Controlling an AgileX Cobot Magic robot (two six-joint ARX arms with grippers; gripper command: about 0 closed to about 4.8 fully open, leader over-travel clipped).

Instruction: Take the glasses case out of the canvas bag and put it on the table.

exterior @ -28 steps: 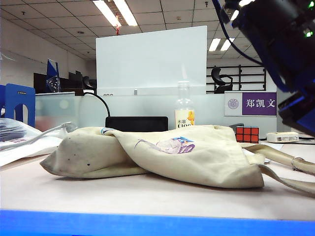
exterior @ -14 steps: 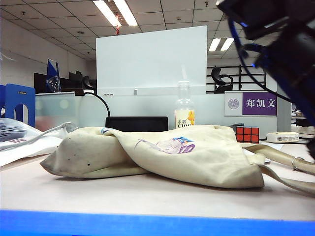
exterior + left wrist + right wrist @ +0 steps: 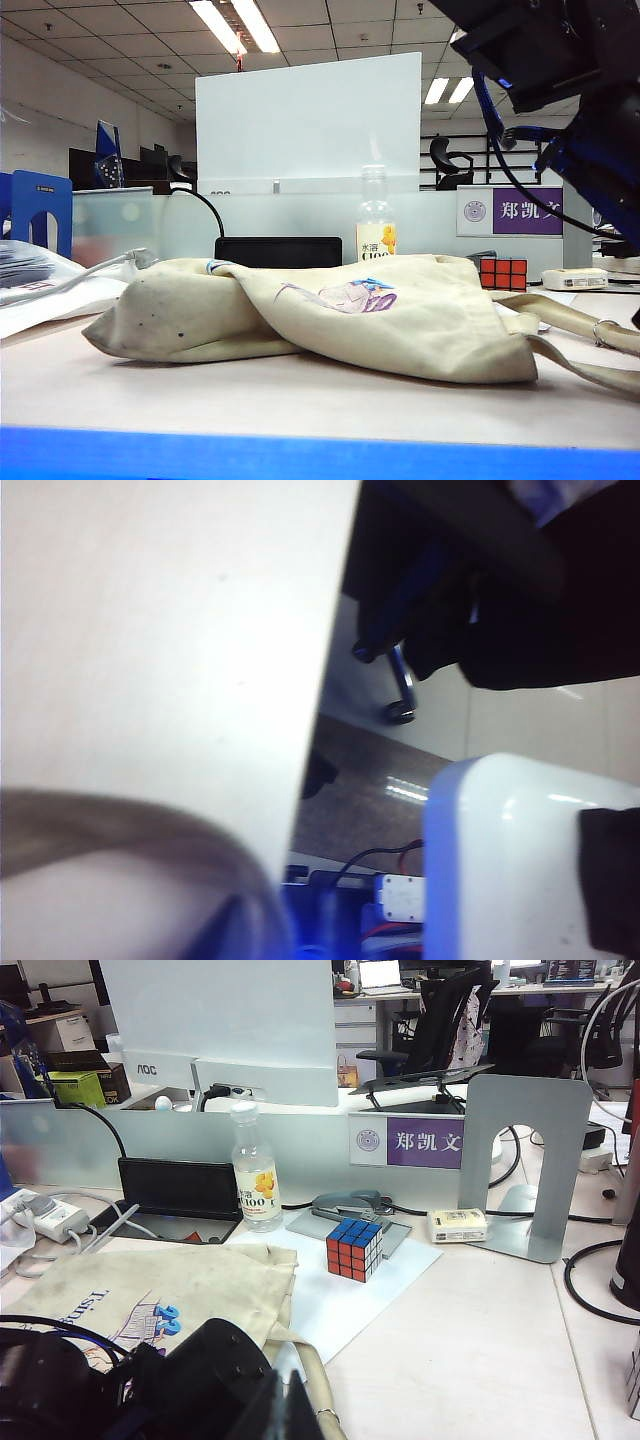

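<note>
Sprawling across the table (image 3: 250, 395), the canvas bag (image 3: 330, 315) is being shown slumped and flat, with its cartoon print (image 3: 350, 296) facing the exterior camera and its straps (image 3: 575, 322) being trailed off to the right, where a metal ring (image 3: 601, 332) is being carried on one of them. The glasses case is not being shown in any view, so its place cannot be told.

Behind the bag, a clear bottle (image 3: 374, 225) is being seen upright, and a red Rubik's cube (image 3: 502, 272) and a flat white box (image 3: 573, 279) are being seen farther right, apart from the cloth.

The right gripper (image 3: 285, 1405) is being held high above the right end of the table, over the strap end of the bag and clear of it. Its fingers are being kept clenched together on nothing.

The left gripper is being only partly caught by the cameras, low over the strap end of the bag. A strap of the bag, the table's edge, and the floor and a chair beyond it are being framed by the left wrist view, so whether that pincer is released or clenched cannot be told.
</note>
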